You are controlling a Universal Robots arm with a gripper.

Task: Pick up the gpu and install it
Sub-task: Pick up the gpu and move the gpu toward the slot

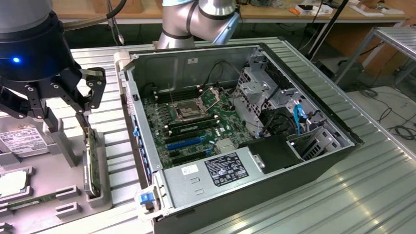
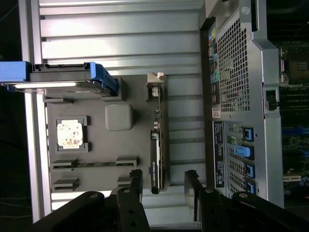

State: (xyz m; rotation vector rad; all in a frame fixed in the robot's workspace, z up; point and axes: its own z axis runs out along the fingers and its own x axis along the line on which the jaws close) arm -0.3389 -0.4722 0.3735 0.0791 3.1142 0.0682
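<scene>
The gpu (image 1: 93,158) stands on its edge in a slot of the grey parts tray (image 1: 65,204), to the exterior view's left of the open computer case (image 1: 338,131). My gripper (image 1: 65,117) hangs open just above the card. In the wrist view the gpu (image 2: 155,154) shows as a thin dark card with its silver bracket at the far end. Its near end reaches into the gap between my fingertips (image 2: 135,181), and it lies closer to that one than to the other. The gripper (image 2: 164,182) holds nothing. Blue expansion slots (image 1: 185,142) sit on the motherboard inside the case.
The tray also carries a hard drive in a blue caddy (image 2: 63,79), a CPU (image 2: 71,134) and a RAM stick (image 2: 94,164). The case's rear panel (image 2: 236,92) rises close beside the tray. The case holds a power supply (image 1: 224,168) and cables. All of it rests on a ribbed metal table (image 1: 364,195).
</scene>
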